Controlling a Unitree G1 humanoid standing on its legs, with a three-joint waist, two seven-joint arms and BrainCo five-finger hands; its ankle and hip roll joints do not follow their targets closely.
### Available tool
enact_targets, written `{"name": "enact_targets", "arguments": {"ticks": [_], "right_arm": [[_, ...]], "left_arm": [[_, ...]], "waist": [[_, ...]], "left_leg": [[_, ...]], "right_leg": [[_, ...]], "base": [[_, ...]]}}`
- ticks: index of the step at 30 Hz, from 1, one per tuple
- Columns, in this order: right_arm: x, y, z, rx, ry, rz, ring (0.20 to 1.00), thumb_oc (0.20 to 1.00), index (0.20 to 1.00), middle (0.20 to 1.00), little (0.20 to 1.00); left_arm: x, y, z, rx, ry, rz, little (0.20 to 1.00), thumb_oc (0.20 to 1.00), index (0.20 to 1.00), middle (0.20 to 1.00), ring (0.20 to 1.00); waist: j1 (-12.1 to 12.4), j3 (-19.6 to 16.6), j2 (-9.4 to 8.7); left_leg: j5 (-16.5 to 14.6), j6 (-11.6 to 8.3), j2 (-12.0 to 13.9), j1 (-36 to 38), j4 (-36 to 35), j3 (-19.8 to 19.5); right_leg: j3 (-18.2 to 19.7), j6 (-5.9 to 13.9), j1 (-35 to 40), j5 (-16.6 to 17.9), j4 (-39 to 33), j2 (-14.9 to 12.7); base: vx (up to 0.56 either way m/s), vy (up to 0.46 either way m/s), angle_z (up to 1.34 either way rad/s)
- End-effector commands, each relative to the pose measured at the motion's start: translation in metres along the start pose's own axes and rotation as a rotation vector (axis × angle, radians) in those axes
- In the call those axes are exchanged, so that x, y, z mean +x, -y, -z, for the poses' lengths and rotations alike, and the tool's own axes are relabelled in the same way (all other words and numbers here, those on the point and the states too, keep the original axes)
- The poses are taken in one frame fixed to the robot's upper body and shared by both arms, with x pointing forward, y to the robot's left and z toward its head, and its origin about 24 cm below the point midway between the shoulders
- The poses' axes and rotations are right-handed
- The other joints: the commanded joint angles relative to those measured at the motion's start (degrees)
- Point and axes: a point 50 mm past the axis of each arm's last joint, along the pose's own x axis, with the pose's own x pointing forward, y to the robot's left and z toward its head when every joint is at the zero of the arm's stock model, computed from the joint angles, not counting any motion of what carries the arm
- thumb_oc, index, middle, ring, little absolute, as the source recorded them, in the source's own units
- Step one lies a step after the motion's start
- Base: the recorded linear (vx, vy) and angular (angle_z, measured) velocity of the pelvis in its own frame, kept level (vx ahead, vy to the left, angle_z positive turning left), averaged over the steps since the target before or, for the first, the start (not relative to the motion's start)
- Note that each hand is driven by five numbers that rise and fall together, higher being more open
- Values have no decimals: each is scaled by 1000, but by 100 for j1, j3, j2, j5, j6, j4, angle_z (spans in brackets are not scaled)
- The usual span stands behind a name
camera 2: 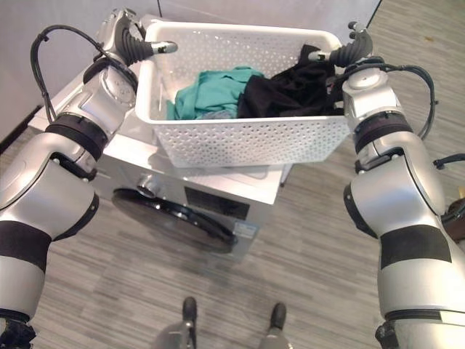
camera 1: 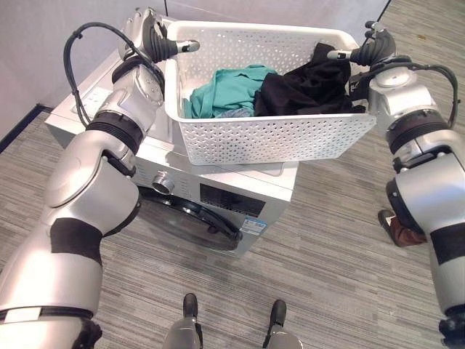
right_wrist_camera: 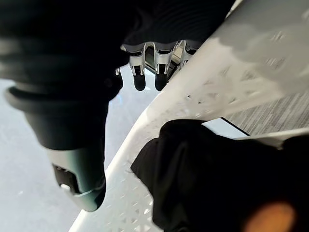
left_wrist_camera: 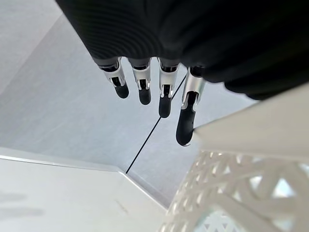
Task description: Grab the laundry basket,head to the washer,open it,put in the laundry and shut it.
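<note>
The white perforated laundry basket (camera 1: 269, 138) is held between my two hands, level, right over the top of the white washer (camera 1: 218, 190); I cannot tell whether it rests on it. Teal laundry (camera 1: 232, 87) and black laundry (camera 1: 305, 83) lie inside. My left hand (camera 1: 156, 40) presses the basket's left end, its thumb lying over the rim and its straight fingers (left_wrist_camera: 166, 96) outside the wall (left_wrist_camera: 231, 193). At the other end my right hand (camera 1: 370, 47) does the same, thumb (right_wrist_camera: 77, 159) inside by the black laundry (right_wrist_camera: 217, 169). The washer's round dark door (camera 1: 185, 212) faces me, low down.
The washer stands against a pale wall (camera 1: 43, 43), on grey striped carpet (camera 1: 327, 276). A brown object (camera 1: 403, 229) lies on the floor to the right of the washer, by my right arm.
</note>
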Motion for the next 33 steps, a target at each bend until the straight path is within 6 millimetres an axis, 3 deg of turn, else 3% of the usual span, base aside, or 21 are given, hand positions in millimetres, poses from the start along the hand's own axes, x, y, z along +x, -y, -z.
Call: {"name": "enact_targets", "arguments": {"ticks": [1, 10, 15, 20, 22, 23, 24, 33], "right_arm": [[-8, -29, -66, 63, 144, -82, 1000, 1000, 1000, 1000, 1000], [-13, -41, -85, 101, 215, -112, 1000, 1000, 1000, 1000, 1000], [-19, -58, -94, 98, 269, -147, 1000, 1000, 1000, 1000, 1000], [-23, -68, -97, 132, 282, -181, 1000, 1000, 1000, 1000, 1000], [-24, -72, -96, 135, 280, -190, 1000, 1000, 1000, 1000, 1000], [-25, -75, -98, 136, 286, -197, 1000, 1000, 1000, 1000, 1000], [-27, -79, -101, 144, 299, -206, 1000, 1000, 1000, 1000, 1000], [-30, -74, -118, 189, 343, -185, 1000, 1000, 1000, 1000, 1000]], "left_arm": [[7, -70, -138, -60, 382, -204, 1000, 1000, 1000, 1000, 1000], [6, -86, -143, -69, 399, -280, 1000, 1000, 1000, 1000, 1000], [9, -98, -134, -102, 377, -332, 1000, 1000, 1000, 1000, 1000], [9, -97, -135, -118, 384, -324, 1000, 1000, 1000, 1000, 1000], [9, -94, -134, -117, 385, -317, 1000, 1000, 1000, 1000, 1000], [9, -92, -133, -111, 386, -313, 1000, 1000, 1000, 1000, 1000], [9, -90, -130, -99, 382, -308, 1000, 1000, 1000, 1000, 1000], [9, -91, -129, -126, 378, -326, 1000, 1000, 1000, 1000, 1000]], "waist": [[317, 421, 206], [305, 369, 171], [294, 349, 145], [296, 428, 105], [321, 438, 115], [329, 506, 94], [348, 534, 89], [324, 471, 66]], "left_leg": [[-47, -75, 30, 339, -707, -292], [-42, -96, 35, 271, -691, -323], [-47, -94, 67, 320, -701, -321], [-5, -88, 72, 297, -751, -316], [-131, -127, 118, 328, -770, -373], [-9, -89, 78, 237, -725, -333], [-142, -139, 135, 244, -711, -388], [-115, -174, 166, 213, -727, -414]], "right_leg": [[-133, 568, 538, 403, -114, -348], [-151, 568, 502, 440, -123, -338], [-132, 568, 516, 472, -114, -319], [-128, 568, 464, 470, -118, -300], [-95, 568, 494, 365, -136, -236], [-144, 568, 428, 453, -118, -284], [-97, 568, 451, 373, -139, -207], [-116, 568, 485, 330, -147, -185]], "base": [[0, 0, 0], [0, 0, 0], [0, 0, 0], [10, -5, 0], [28, -12, 0], [-37, -9, -2], [-33, -10, -4], [-1, -2, 0]]}}
